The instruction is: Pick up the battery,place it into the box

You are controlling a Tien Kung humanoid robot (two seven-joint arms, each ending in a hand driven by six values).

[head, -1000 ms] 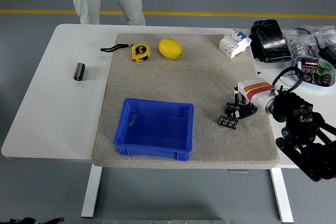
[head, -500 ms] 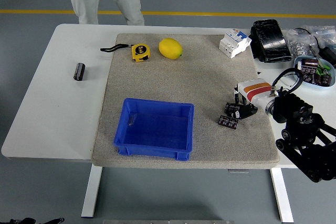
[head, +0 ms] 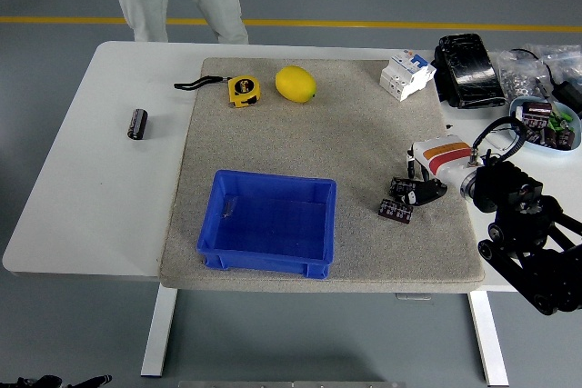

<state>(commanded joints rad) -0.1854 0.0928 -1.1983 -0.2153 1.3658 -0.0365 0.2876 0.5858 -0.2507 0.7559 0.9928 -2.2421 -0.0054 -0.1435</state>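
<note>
Right of the blue box (head: 266, 223), the right hand (head: 416, 191) curls beside the battery (head: 395, 211), not yet gripping; it needs closing.

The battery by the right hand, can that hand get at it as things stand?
Probably yes. The right hand is right beside the battery on the mat, with nothing between them; the box sits apart, farther left.

lab/workshop floor | grey floor, yellow line (head: 364, 23) | white table (head: 100, 161) | circuit breaker (head: 406, 74)
</note>
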